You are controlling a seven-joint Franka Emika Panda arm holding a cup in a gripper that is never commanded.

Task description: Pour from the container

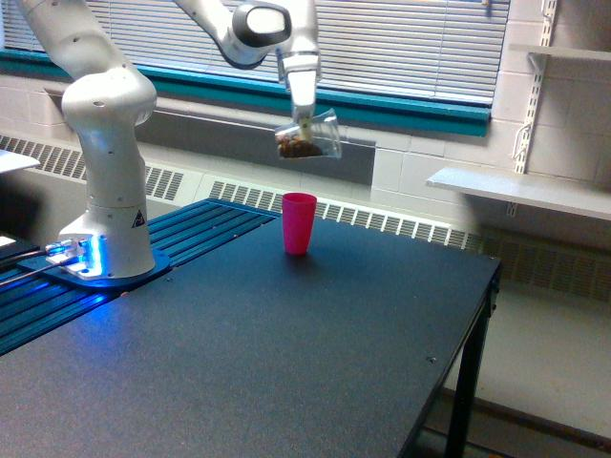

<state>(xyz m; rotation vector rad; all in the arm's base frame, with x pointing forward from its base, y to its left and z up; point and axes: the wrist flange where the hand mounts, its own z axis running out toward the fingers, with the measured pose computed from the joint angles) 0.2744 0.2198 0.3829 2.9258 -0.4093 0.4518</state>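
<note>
White arm reaching out from its base, wrist turned nearly level

The white robot arm [105,124] rises from a blue-lit base and bends overhead; its narrow white gripper [304,116] points nearly level, fingers closed on the rim of a small clear plastic cup [310,138] tipped sideways just beneath it.
</note>
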